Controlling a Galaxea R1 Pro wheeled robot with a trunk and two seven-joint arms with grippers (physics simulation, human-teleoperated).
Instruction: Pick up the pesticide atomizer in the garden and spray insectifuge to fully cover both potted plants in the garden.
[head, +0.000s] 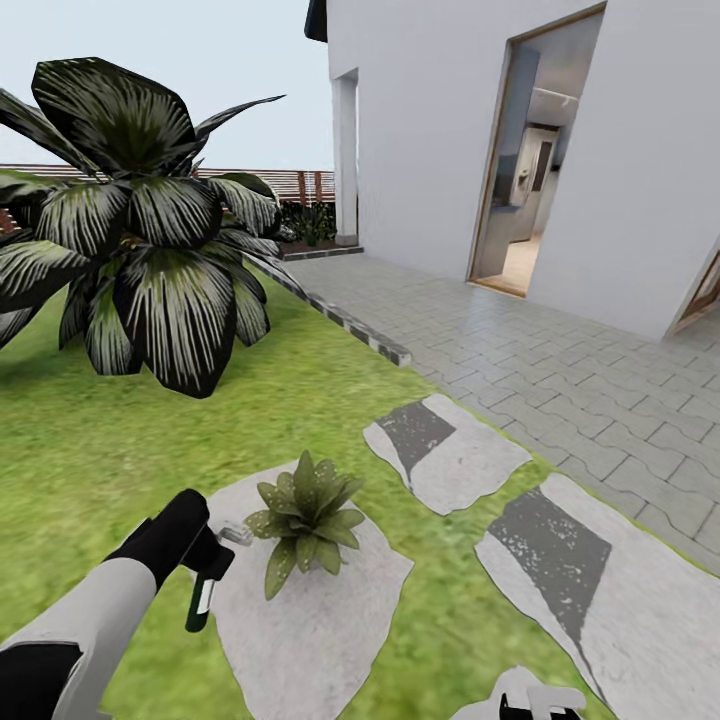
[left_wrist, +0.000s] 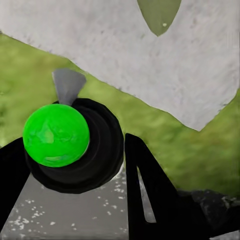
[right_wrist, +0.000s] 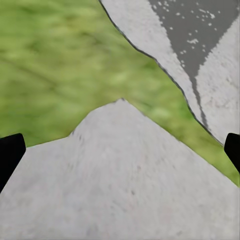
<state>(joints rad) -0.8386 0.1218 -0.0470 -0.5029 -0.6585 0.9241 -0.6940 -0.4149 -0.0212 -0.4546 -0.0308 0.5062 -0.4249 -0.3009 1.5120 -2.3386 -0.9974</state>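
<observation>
A potted plant (head: 305, 520), a low rosette of olive-green leaves, stands on a pale stepping stone (head: 310, 620) in the garden lawn (head: 90, 450). My left gripper (head: 195, 548) is shut on the pesticide atomizer (head: 203, 598), a dark green bottle hanging just left of the plant, with its grey nozzle (head: 236, 535) pointing at the leaves. The left wrist view shows the atomizer's bright green top (left_wrist: 56, 135) inside a black collar, between the dark fingers (left_wrist: 150, 190), and one leaf tip (left_wrist: 159, 15) beyond. My right gripper (head: 540, 705) is low at the front, open over a stone (right_wrist: 120, 190).
A big shrub with dark, white-streaked leaves (head: 140, 230) stands at the left on the lawn. Two more stepping stones (head: 445, 450) (head: 600, 580) lie to the right. Beyond a kerb is a grey paved patio (head: 560, 360), a white house wall and an open doorway (head: 530, 170). A slat fence (head: 290, 185) closes the back.
</observation>
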